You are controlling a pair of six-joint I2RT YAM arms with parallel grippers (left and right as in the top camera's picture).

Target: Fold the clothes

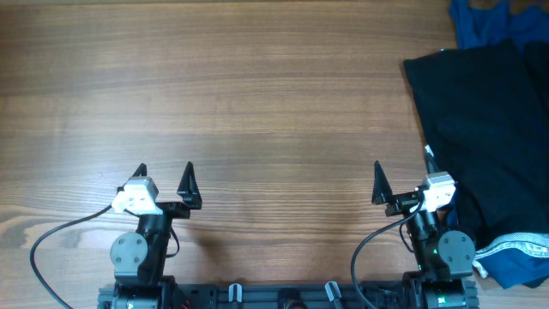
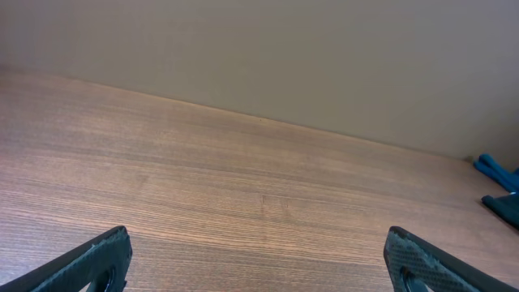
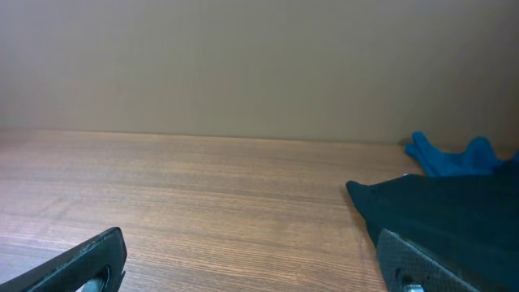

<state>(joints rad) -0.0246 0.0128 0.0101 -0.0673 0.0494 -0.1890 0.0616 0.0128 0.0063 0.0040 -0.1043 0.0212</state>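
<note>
The black garment [image 1: 489, 129] lies spread at the right side of the table, running from the far right down to the front right. It also shows in the right wrist view [image 3: 454, 211] and as a dark corner in the left wrist view [image 2: 507, 209]. My right gripper [image 1: 401, 176] is open and empty, its right finger at the garment's left edge; in its own view [image 3: 251, 259] the jaws frame bare wood. My left gripper [image 1: 163, 176] is open and empty at the front left, far from the garment; its wrist view [image 2: 259, 259] shows bare wood.
A bright blue cloth [image 1: 493, 21] lies bunched at the far right corner, touching the garment's far edge; it shows in the right wrist view [image 3: 454, 154]. A dark blue piece with a pale trim [image 1: 519, 253] lies at the front right. A plain wall stands behind the wooden table [image 1: 240, 103].
</note>
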